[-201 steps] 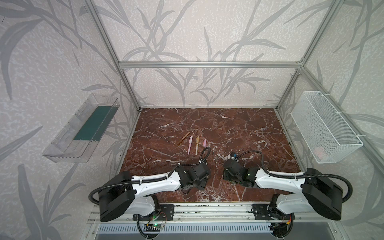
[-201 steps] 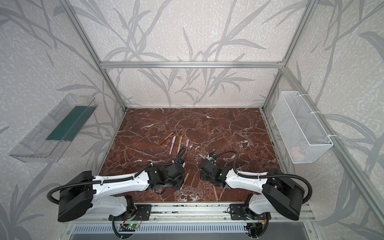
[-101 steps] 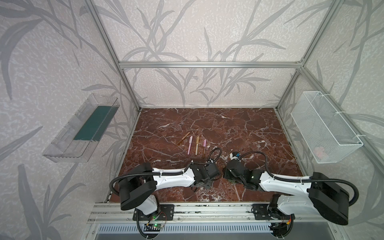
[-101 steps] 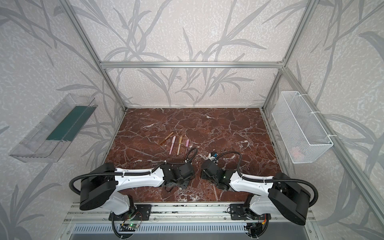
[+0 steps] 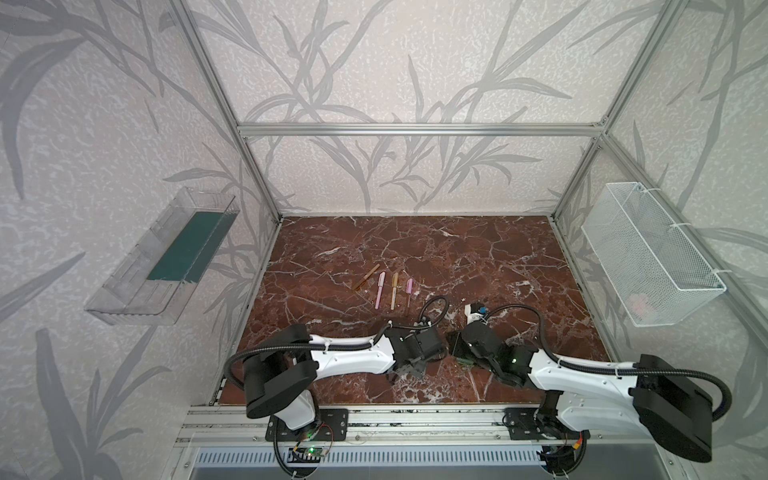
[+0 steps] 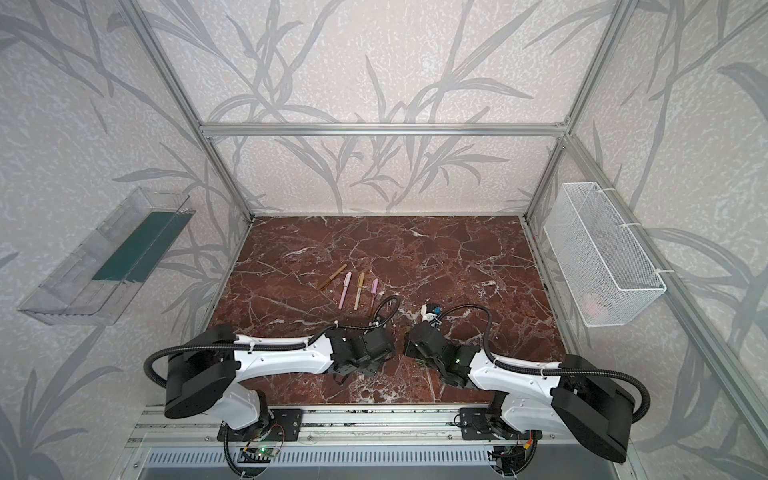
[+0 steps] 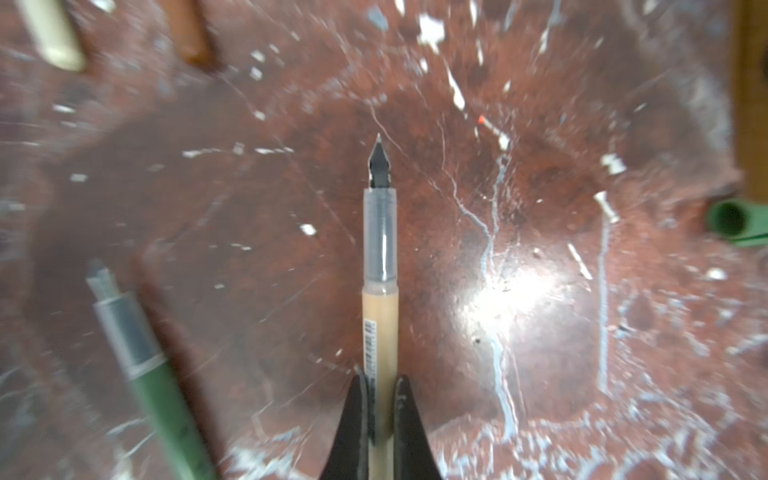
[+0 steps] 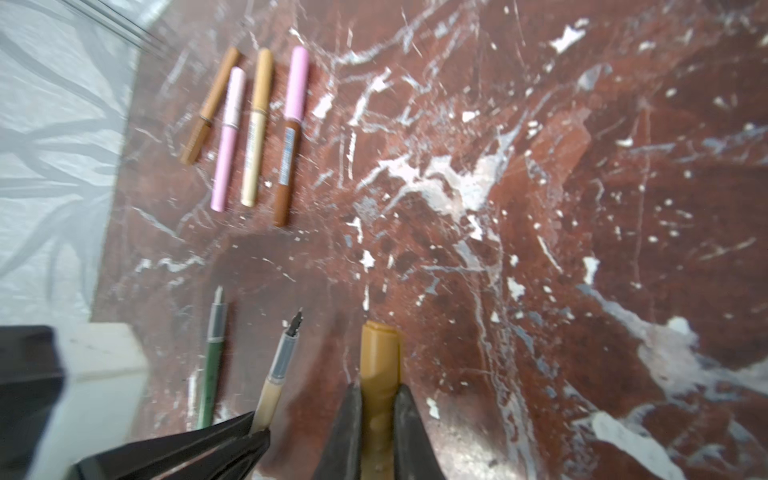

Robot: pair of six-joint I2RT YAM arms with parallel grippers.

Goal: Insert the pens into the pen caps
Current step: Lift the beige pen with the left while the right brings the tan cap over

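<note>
1. The left pincer (image 7: 380, 386) is clamped on the tan pen (image 7: 379, 324), with one black finger pressed to each side of the barrel's rear part.
2. The tan pen is uncapped. Its clear grip section and dark nib stick out ahead of the pincer over the bench (image 7: 540, 174). Whether the nib touches the surface cannot be told.
3. The right pincer (image 8: 378, 390) is clamped on the gold cap (image 8: 380, 353), which juts forward from between its fingers.
4. In the right wrist view the tan pen (image 8: 278, 365) sits just beside the gold cap without touching it. It is slightly angled, and its nib points roughly the same way as the cap.
5. The green pen (image 8: 212, 357), also uncapped, lies on the bench just beside the tan pen, on the side away from the gold cap.
6. The green cap (image 7: 729, 220) shows at the edge of the left wrist view, well apart from the tan pen, with its open mouth facing the camera.
7. In both top views, four capped pens (image 5: 394, 291) (image 6: 359, 291) lie in a row farther back, near the bench's middle.
</note>
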